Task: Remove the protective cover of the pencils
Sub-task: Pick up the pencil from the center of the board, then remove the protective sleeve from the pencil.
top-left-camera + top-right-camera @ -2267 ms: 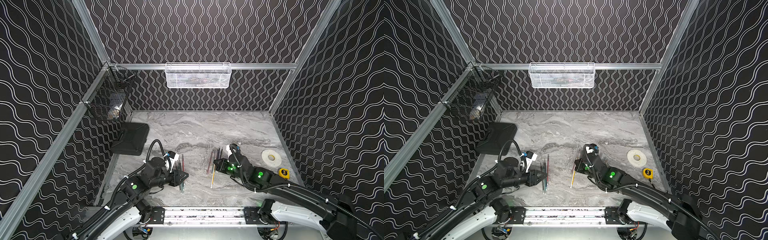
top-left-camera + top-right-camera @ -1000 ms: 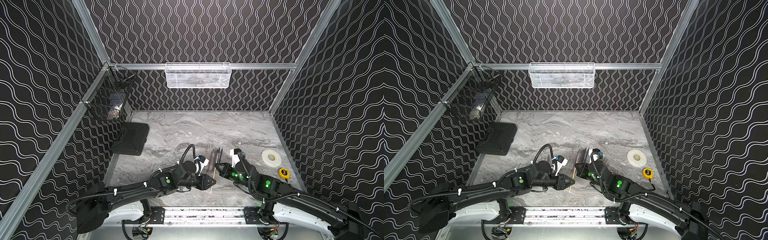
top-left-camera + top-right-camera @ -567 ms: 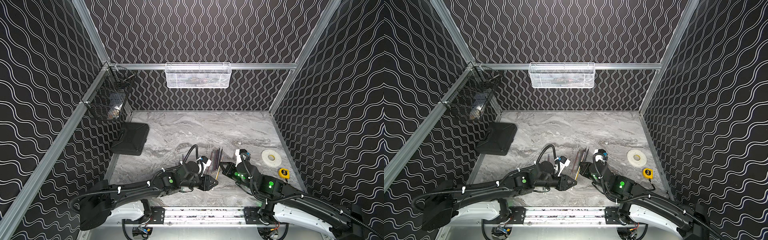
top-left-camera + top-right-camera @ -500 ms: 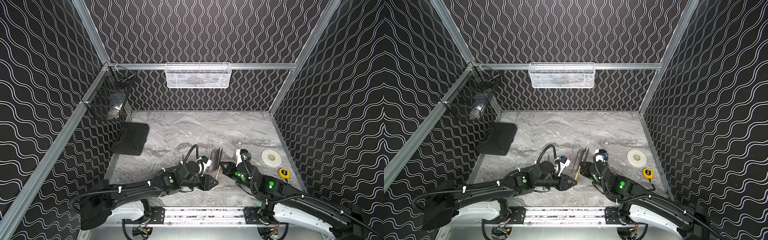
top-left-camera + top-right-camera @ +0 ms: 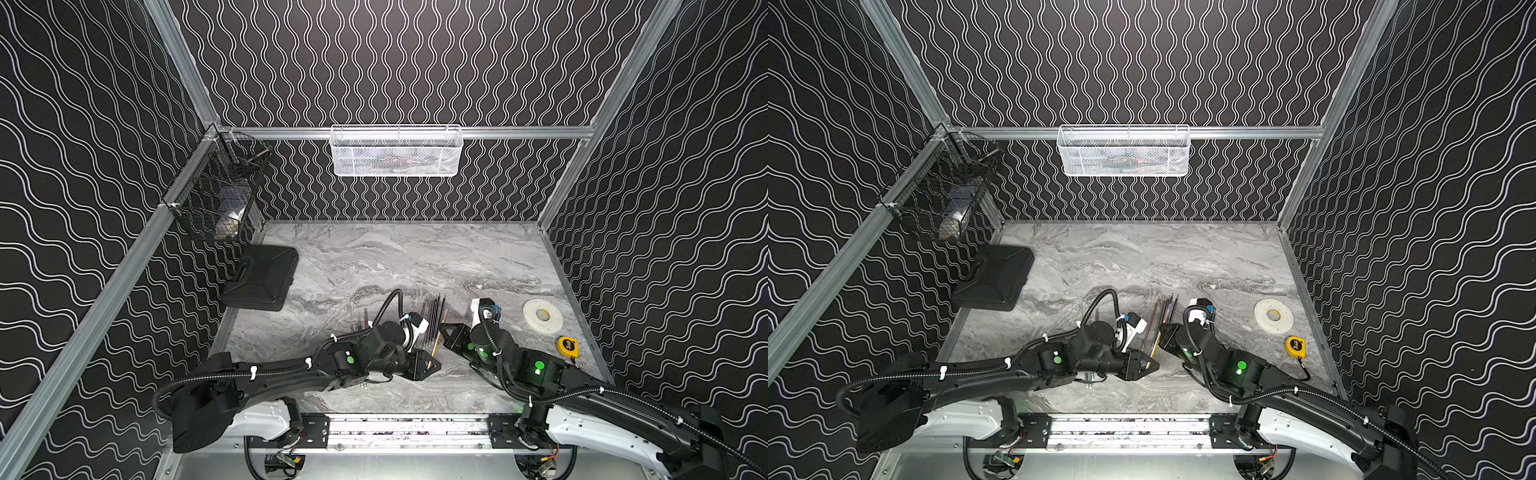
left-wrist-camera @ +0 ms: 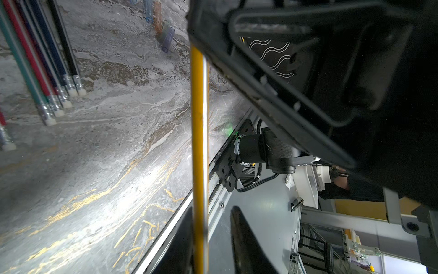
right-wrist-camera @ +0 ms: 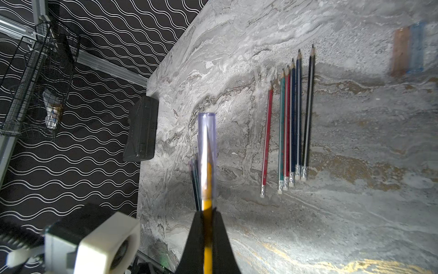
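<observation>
Grey marble-pattern tabletop [image 5: 395, 266], both arms reaching in low over its near half.

Right gripper [image 7: 208, 211]: jaws clamped on a yellow pencil [image 7: 208, 187] partway along the shaft. The sharpened end points out past its fingertips.

Left gripper [image 6: 211, 213]: facing the right gripper. Its jaws stand partly apart either side of the same yellow pencil's other end, with a gap showing between the shaft and one finger. No grip seen.

Black hard plastic case [image 5: 262, 276]: flat on the table, well apart from the left gripper, out beyond that arm's outer side.

White flat tape roll [image 5: 542, 316]: near the right gripper, on its outer side. Small round yellow tape measure [image 5: 566, 345] beside the right arm, behind the gripper.

Thin coloured pencils [image 7: 289, 132], red, teal, navy and black: flat in a row just beyond the two grippers, tips bare, pale eraser ends nearest the grippers, one red set slightly apart.

Clear tubular plastic cover [image 7: 207, 142]: on the yellow pencil's tip, just ahead of the right gripper's fingertips, neither gripper touching it.

Loose transparent tinted caps [image 6: 163, 30], blue and orange among them: lying together on the table to the right of the pencils, apart from the row.
</observation>
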Motion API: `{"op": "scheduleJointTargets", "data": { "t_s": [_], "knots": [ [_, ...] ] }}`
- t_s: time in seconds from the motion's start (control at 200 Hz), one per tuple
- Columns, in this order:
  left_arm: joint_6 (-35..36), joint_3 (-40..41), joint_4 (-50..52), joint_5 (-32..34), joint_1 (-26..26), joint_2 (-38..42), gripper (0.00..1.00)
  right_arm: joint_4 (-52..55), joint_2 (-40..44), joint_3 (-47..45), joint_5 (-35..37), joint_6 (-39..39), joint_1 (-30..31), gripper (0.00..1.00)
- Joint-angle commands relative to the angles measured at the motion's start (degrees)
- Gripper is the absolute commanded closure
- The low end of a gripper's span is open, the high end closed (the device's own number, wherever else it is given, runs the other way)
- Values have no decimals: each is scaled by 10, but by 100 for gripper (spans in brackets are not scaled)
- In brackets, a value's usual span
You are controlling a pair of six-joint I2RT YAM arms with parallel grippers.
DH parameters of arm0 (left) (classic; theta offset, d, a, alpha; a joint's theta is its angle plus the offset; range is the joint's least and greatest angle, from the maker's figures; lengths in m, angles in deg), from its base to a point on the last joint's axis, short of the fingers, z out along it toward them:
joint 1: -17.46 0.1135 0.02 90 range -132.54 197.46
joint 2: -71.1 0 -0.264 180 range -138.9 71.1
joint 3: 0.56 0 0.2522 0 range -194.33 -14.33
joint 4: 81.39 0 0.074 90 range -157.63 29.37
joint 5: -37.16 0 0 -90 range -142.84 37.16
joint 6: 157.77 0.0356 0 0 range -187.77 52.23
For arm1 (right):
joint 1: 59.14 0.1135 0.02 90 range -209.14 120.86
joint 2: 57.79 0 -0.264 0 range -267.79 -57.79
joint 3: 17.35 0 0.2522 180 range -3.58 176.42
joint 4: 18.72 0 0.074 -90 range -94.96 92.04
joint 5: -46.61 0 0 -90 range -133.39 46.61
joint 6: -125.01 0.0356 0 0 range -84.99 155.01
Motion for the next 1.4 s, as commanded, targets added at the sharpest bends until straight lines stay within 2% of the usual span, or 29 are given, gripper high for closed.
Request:
{"op": "scheduleJointTargets", "data": {
  "t_s": [0.0,0.135,0.225,0.3,0.375,0.455,0.595,0.776,0.926,1.046,1.166,1.396],
  "knots": [
    [-5,-5,-30,-10,-1,-4,84,1,4,6,14,6,1,97],
    [0,-9,-21,-11,-2,-4,100,9,12,2,17,7,1,96],
    [3,-8,-15,-9,-2,0,100,17,18,3,19,6,1,94],
    [6,-4,-6,-6,-2,8,100,31,22,9,21,-1,1,83],
    [15,-2,13,0,-2,19,100,55,29,17,25,-5,1,65],
    [33,-7,56,14,-2,35,100,79,42,24,29,-12,1,58],
    [100,-49,209,59,-1,76,100,111,81,27,33,-28,1,57],
    [204,-152,457,107,-1,120,100,125,122,31,21,-58,0,57],
    [251,-205,582,119,-1,157,100,104,117,33,-2,-73,1,57],
    [274,-205,622,120,-1,171,100,73,85,34,-32,-79,1,57],
    [269,-157,579,102,-1,200,100,24,50,30,-74,-84,1,57],
    [272,-151,573,101,0,214,100,-101,-2,10,-170,-102,1,58]
  ]
}}
